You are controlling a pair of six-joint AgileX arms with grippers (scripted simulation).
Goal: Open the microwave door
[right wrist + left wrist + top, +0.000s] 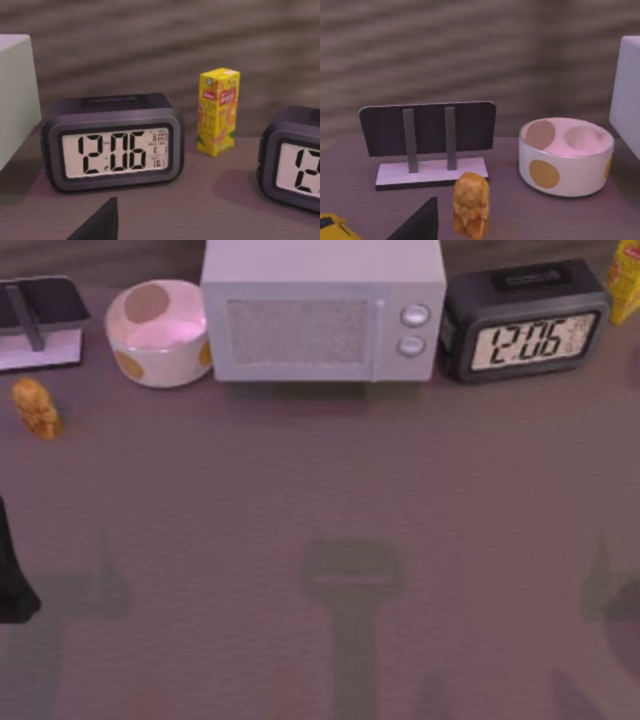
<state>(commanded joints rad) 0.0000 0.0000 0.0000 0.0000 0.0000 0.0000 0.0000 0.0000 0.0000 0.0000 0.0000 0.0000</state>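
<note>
The microwave stands at the bench's far edge, its microwave door closed (bowl left, clock right). My left end effector sits at the left edge; I cannot tell its opening.

Bare tabletop lies open before the microwave door, which is shut; a spotted bowl crowds the microwave's left side, a black clock its right
</note>
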